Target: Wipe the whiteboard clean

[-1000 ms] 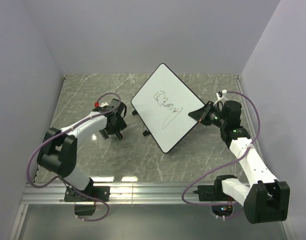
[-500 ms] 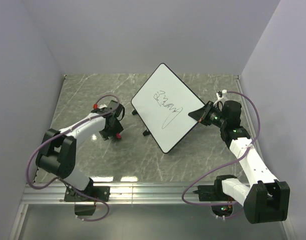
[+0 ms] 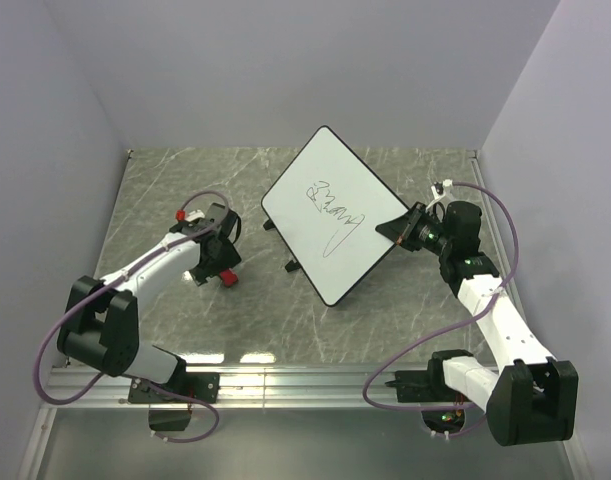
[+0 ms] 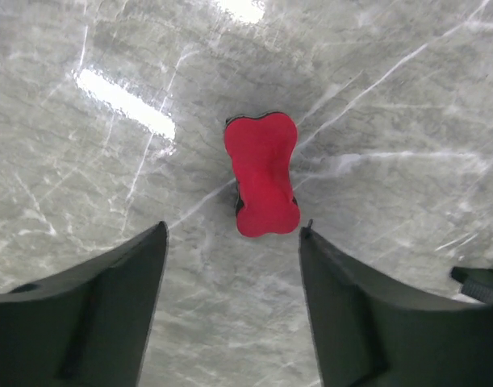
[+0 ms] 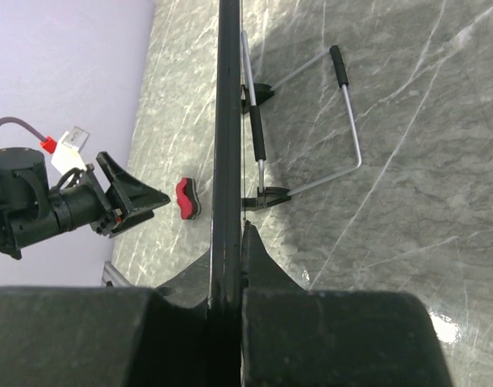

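The whiteboard (image 3: 330,212) stands tilted on its wire stand mid-table, with black scribbles on its face. My right gripper (image 3: 397,231) is shut on its right edge; the right wrist view shows the board edge-on (image 5: 228,121) clamped between the jaws. The red-and-black eraser (image 3: 226,277) lies on the table left of the board. It shows as a red block in the left wrist view (image 4: 262,174) and small in the right wrist view (image 5: 187,199). My left gripper (image 3: 213,268) is open and empty, just above the eraser, not touching it (image 4: 232,238).
The grey marble table (image 3: 165,190) is walled on the left, back and right. The board's wire stand (image 5: 347,121) and black feet (image 5: 266,196) rest behind the board. A metal rail (image 3: 305,385) runs along the near edge.
My left gripper has pulled back toward the left and near side, uncovering the red eraser on the table. The right gripper and the board have not moved.
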